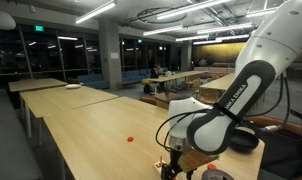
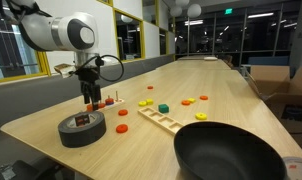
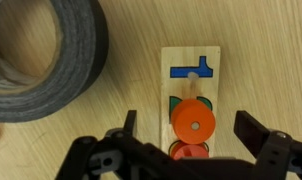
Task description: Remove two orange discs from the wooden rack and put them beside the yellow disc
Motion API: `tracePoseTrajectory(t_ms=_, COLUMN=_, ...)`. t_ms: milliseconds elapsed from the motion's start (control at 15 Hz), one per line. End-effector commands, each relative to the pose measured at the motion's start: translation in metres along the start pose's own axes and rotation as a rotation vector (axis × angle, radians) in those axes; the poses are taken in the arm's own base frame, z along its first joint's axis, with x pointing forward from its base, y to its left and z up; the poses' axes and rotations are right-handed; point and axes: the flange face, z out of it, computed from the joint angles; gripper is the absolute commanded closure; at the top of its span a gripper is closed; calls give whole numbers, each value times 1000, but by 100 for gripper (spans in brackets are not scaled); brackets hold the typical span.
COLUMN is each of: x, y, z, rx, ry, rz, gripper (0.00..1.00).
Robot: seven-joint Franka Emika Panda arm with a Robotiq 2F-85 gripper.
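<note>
Directly above the wooden rack [image 3: 191,60] the gripper [image 3: 188,125] is held, its fingers [image 3: 253,135] spread wide apart, one on each side of the board, with nothing gripped between them. In the wrist view a clear gap is seen between each finger and the edges of the rack. On the rack an orange disc [image 3: 195,125] with a small centre hole is seated, partly covering a green printed numeral [image 3: 173,104]. A second orange disc [image 3: 189,152] is seen just below it and is partly hidden by the gripper body. A blue numeral 1 [image 3: 194,70] is printed at the far end of the rack. A black tape roll [image 3: 41,55] lies flat on the tabletop [image 3: 111,110] just beside the rack. In an exterior view loose orange discs [image 2: 122,128] are seen on the tabletop near the tape roll and further along it, together with small yellow pieces [image 2: 145,102], a slatted wooden strip [image 2: 159,120] and a large black bowl [image 2: 231,150] in the foreground. In an exterior view a lone orange disc [image 1: 130,139] is seen on bare tabletop, well apart from the gripper
</note>
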Motion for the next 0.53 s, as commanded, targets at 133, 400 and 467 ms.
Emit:
tracePoseTrajectory(t_ms=133, x=-8, y=4, z=-10, rx=-7, ry=77, rz=-17, gripper=0)
tracePoseTrajectory(t_ms=400, x=-14, y=4, z=-7, rx=-25, ry=94, rz=-43, gripper=0)
tracePoseTrajectory(t_ms=467, x=-15, y=4, z=-7, rx=-29, ry=97, rz=-48, gripper=0)
